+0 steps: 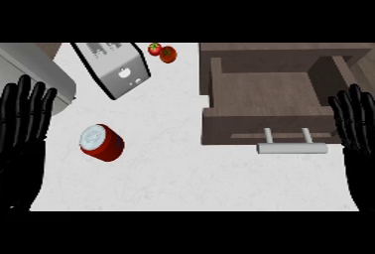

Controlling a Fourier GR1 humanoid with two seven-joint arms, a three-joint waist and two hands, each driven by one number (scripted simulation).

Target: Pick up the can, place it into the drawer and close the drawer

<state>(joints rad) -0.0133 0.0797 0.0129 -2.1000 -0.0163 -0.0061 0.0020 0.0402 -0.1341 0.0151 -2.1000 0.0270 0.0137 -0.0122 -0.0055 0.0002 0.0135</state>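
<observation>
The can (101, 142) sits on the white table (183, 183) at about eight o'clock from the middle of the view, red-sided with a pale lid, standing upright so the lid faces up; nothing touches it. The drawer (265, 94) lies well apart at two o'clock, pulled open, its bare wooden floor showing and its metal handle (290, 148) toward the near edge.

The risks, as I judge them: the can is round and upright, so a grasp that nudges it first could send it rolling across the table; carried across, it could catch the drawer's front wall if brought in too low; pushing the drawer shut off-centre of the handle might skew it.

The left hand (22, 124) stands at nine o'clock, just beside the can on its left, fingers straight and up, holding nothing; the right hand (354, 124) rests at three o'clock by the drawer's right side, likewise spread and empty, far from the can.

Behind, at eleven o'clock, stands a toaster (113, 64); two tomatoes (162, 51) lie at twelve.
</observation>
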